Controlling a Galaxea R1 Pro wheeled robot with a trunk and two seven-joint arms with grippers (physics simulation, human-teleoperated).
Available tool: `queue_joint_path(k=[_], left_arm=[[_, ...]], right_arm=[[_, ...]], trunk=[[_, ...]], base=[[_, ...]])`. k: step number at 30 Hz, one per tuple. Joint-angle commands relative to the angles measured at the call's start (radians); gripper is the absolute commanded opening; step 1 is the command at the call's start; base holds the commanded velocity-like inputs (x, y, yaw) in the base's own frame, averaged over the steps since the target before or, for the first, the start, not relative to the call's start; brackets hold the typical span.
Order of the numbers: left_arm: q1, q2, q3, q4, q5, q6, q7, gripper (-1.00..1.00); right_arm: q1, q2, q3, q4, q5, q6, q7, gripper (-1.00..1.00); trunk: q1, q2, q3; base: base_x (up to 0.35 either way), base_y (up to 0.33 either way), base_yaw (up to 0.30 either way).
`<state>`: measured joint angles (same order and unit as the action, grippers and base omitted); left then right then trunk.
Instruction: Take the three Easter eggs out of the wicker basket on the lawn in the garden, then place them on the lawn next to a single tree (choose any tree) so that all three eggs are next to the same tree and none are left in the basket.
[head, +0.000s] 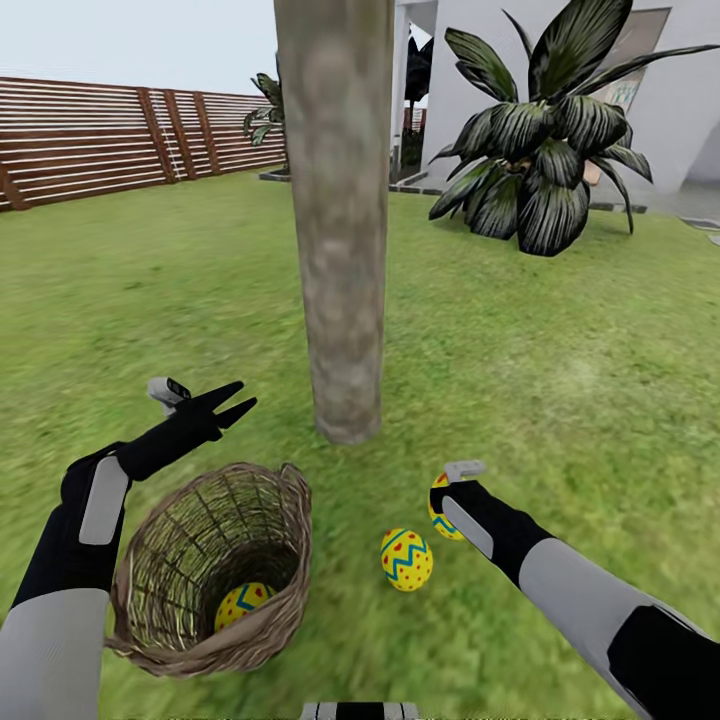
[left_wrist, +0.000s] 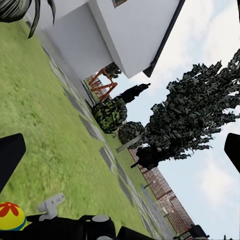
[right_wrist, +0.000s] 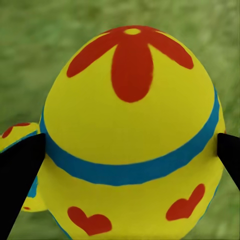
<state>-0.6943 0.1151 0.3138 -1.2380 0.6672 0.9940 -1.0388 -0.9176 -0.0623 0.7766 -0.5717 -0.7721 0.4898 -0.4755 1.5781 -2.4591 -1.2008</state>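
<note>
Wicker: the wicker basket (head: 215, 565) lies tipped on the grass, nearer the robot than the tree, mouth upward, with one egg inside (head: 243, 604).
Loose egg: a second egg (head: 406, 559) rests on the lawn (head: 560, 380) between the basket and the right arm, near the trunk's foot.
Right gripper (head: 447, 497): at the third egg (right_wrist: 131, 135), a dark finger (right_wrist: 20, 177) against each of its sides, pinching it just above the grass beside the loose egg.
Left gripper (head: 234, 401): fingers spread and empty, above the basket's far rim, beside the trunk.
Tree (head: 338, 215): thick pale mottled trunk standing in mottled green grass.
Beyond the tree: a dark striped-leaf plant (head: 545, 140) before the white house (head: 665, 90); a brown slatted fence (head: 110, 135) to the other side.
</note>
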Motion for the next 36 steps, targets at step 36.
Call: queue_joint_path(k=[36], left_arm=[[-0.001,0.0,0.001,0.0,0.0,0.005,-0.003,1.0]], right_arm=[[0.005,0.023,0.004,0.125,0.181,-0.401,0.038,-1.0]], trunk=[[0.036,-0.048,-0.193]], base=[[0.0,0.0,0.0]])
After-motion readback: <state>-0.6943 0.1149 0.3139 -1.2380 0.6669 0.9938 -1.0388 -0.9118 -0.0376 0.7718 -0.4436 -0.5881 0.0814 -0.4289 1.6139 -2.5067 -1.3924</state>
